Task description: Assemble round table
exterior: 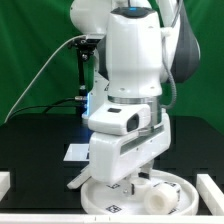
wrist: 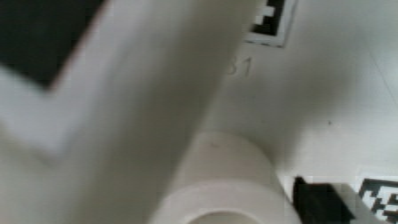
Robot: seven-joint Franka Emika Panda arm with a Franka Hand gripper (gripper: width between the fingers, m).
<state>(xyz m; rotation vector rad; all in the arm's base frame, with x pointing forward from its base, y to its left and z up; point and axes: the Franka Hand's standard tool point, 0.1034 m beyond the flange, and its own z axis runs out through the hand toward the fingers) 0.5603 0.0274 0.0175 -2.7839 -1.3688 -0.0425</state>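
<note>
The white arm [exterior: 130, 60] is bent low over the black desk [exterior: 40, 140], and its bulk hides most of what sits beneath it. The fingers [exterior: 143, 178] reach down inside the large round disc [exterior: 100, 205], which lies flat on the desk close to the near edge with its rim upward. A small black-and-white tag [exterior: 112, 207] shows on the disc's floor. Just beside the fingers, toward the exterior view's right, a thick white cylinder, the leg [exterior: 156, 185], rests within the rim.

The fingers are clamped, most likely on something that holds them about half open; I cannot tell whether they touch the leg.

The wrist view is blurred and very close. The leg [wrist: 222, 175] fills its middle as a pale rounded column with a hollow end, set against the disc's white floor [wrist: 329, 100]. Two tags show on that floor, one [wrist: 267, 20] past the leg's far end and one [wrist: 377, 192] next to its hollow end.

The marker board [exterior: 75, 152] lies flat on the desk behind the disc, toward the exterior view's left.
</note>
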